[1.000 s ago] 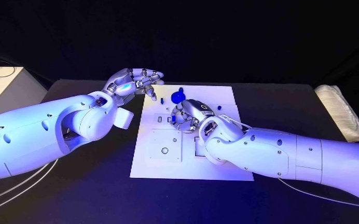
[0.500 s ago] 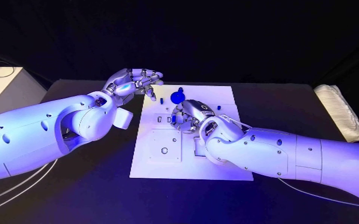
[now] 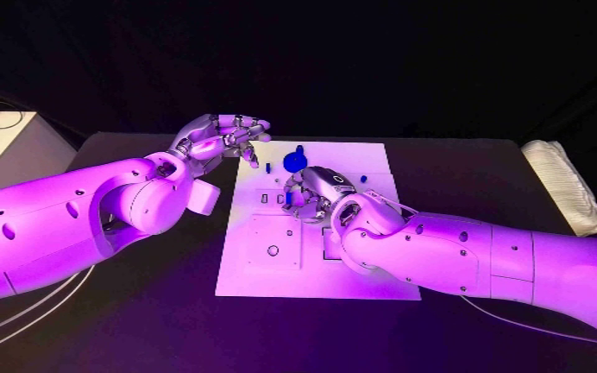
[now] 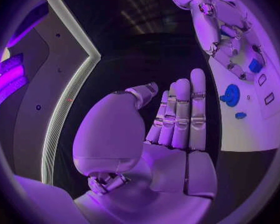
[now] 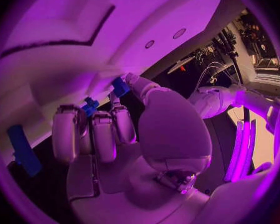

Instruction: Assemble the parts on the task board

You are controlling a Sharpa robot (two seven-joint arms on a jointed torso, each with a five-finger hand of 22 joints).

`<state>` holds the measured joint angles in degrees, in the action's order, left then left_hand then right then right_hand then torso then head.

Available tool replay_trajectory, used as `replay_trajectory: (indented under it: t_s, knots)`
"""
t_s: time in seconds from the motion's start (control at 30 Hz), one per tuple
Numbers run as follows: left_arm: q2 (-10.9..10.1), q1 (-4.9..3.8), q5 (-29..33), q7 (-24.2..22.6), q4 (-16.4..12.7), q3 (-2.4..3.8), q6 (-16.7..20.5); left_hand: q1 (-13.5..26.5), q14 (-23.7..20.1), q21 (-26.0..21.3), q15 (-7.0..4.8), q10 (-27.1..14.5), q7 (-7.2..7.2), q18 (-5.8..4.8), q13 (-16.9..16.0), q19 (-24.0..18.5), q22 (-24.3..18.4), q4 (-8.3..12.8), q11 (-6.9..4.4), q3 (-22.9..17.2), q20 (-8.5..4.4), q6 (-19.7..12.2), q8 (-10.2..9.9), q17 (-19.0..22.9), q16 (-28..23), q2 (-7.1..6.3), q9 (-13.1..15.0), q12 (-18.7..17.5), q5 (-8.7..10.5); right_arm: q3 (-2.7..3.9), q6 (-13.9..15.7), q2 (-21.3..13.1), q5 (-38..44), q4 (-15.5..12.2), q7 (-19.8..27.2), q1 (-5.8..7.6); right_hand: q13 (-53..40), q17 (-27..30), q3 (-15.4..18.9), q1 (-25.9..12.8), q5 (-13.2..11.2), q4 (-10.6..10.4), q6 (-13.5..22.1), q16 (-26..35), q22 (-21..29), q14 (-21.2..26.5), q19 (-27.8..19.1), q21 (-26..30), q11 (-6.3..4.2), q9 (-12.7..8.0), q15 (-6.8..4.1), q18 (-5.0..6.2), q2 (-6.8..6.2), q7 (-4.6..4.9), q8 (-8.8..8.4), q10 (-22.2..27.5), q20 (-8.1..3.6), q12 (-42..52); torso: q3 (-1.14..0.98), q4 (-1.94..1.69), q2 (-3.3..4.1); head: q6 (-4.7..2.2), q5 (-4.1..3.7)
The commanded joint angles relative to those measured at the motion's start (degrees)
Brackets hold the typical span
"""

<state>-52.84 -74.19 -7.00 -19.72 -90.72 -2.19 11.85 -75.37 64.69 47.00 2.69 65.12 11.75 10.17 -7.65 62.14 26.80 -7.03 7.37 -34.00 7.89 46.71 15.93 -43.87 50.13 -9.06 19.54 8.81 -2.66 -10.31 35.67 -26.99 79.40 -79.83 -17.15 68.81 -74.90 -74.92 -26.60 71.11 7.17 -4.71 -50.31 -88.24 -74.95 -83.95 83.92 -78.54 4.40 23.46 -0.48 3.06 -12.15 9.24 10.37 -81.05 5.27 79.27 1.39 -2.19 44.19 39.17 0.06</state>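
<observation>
While the white, flat task board [image 3: 361, 282] lies in the middle of the black table [image 3: 149, 330], the right hand [image 3: 316, 192] rests over it and pinches a small blue part [image 5: 120, 86] between its silver fingers. At the board's far left edge, the left hand [image 3: 227, 137] is raised, fingers straight, holding nothing. A round blue part [image 3: 295, 161] stands at the far end. No writing can be read.
</observation>
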Motion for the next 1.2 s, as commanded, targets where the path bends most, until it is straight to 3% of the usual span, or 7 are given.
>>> replay_trajectory:
  t_s: [0.03,0.37,0.6,0.8,0.87,1.07,1.2]
  knots:
    - [0.03,0.01,-0.3,-0.22,-0.02,0.01,-1.17,0.46,-0.31,0.3,0.13,-0.27,0.11,0.33,-0.08,-0.41,0.05,0.05,-0.02,-0.29,0.01,-0.26,-0.28,-0.09,-0.36,0.04,0.08,-0.22,-0.16,0.01,0.33,-0.05,-0.14,-0.03,1.3,-0.02,-5.17,-10.14,0.72,0.04,-0.72,-0.16,0.72,0.31,-3.47,-4.88,0.62,0.47,0.02,-0.2,0.41,0.06,-0.56,0.13,-0.49,0.66,0.35,-0.59,0.02,-0.02,-0.01,-0.04,0.01]
    - [0.19,0.01,-0.94,0.23,0.38,0.01,-1.22,0.51,-0.3,0.37,0.14,-0.3,0.14,0.33,-0.09,-0.45,0.08,0.07,0.0,-0.27,0.01,-0.3,-0.31,-0.1,-0.36,-0.03,0.11,-0.22,-0.16,0.02,4.43,-0.88,-1.49,-1.43,3.83,-0.02,-4.37,-9.96,7.19,1.19,-1.23,-2.39,2.21,0.45,-3.12,-4.83,0.51,1.11,0.44,-0.82,0.8,0.17,0.03,0.57,-1.47,1.33,0.77,-1.29,-0.02,-0.08,-0.02,-0.26,0.12]
    - [0.49,-0.01,-3.78,2.66,3.5,0.01,-0.74,1.51,1.48,1.56,-0.52,2.66,-0.63,0.43,-2.46,-0.39,0.66,0.28,-0.99,1.41,-0.35,0.55,0.42,-1.34,1.5,-0.62,0.9,3.71,-0.15,0.54,6.26,-2.17,-11.0,-2.7,13.46,0.77,-4.45,-9.84,10.4,3.71,0.62,-3.91,2.03,0.54,-2.76,-4.8,0.39,1.7,0.43,-1.0,0.8,0.29,1.45,0.55,-1.43,1.15,0.79,-0.99,-0.06,0.07,-0.35,-0.77,0.32]
    - [1.36,-0.09,-6.81,6.77,8.52,0.02,0.11,3.03,9.47,4.74,-2.04,-1.12,-2.46,0.34,-17.29,0.34,2.34,-0.41,-2.54,6.03,-1.72,0.76,6.74,-16.26,16.56,-0.06,5.42,23.3,-0.33,1.47,1.9,-2.57,-25.01,-0.59,21.34,2.55,-4.11,-9.22,8.65,5.7,5.07,-3.45,0.88,0.89,-1.33,-4.62,-0.37,3.46,0.23,-0.87,0.63,0.68,1.97,0.37,-0.63,1.6,0.65,-1.31,-0.16,0.12,-1.18,-0.99,0.04]
    - [1.94,-0.13,-9.33,9.28,10.53,0.03,-0.6,4.48,16.74,13.12,-3.01,-0.06,-3.61,-1.28,-23.32,6.42,13.43,-1.55,-3.98,7.19,-2.55,2.28,10.04,-27.86,26.81,-0.25,7.61,32.35,-0.3,1.74,0.62,-2.73,-30.09,0.81,23.31,3.22,-4.06,-9.23,7.81,5.97,6.75,-3.31,0.66,0.9,-1.28,-4.62,-0.39,3.59,0.17,-0.84,0.56,0.69,1.88,0.33,-0.33,1.68,0.58,-1.34,-0.18,0.07,-1.6,-0.87,-0.02]
    - [4.15,-0.46,-21.76,19.43,14.61,0.03,-5.42,5.58,21.95,23.73,-4.3,2.75,-5.22,-3.56,-41.68,12.5,27.94,-4.16,-5.32,7.09,-3.81,1.55,15.79,-38.25,34.83,-0.49,12.76,51.9,-0.16,2.73,-1.56,-3.71,-45.11,3.95,26.83,4.59,-4.12,-9.14,6.6,5.99,9.13,-3.08,0.55,0.99,-1.03,-4.59,-0.5,4.0,0.12,-0.81,0.48,0.75,1.21,0.3,0.15,1.62,0.49,-1.19,-0.34,-0.17,-2.54,-0.57,0.15]
    - [5.37,-1.05,-29.3,27.02,14.31,0.02,-8.84,6.02,22.63,25.33,-4.42,3.99,-5.25,-3.94,-44.71,13.4,30.23,-5.01,-5.39,7.15,-4.03,1.02,16.06,-39.67,35.8,-0.88,13.35,54.66,-0.15,3.22,-2.09,-4.98,-50.48,4.18,27.61,5.74,-4.14,-9.19,6.44,5.77,9.4,-3.2,0.6,0.97,-1.06,-4.6,-0.47,3.98,0.13,-0.81,0.49,0.74,1.21,0.32,0.2,1.59,0.48,-1.15,-0.41,-0.15,-3.04,-0.14,0.29]
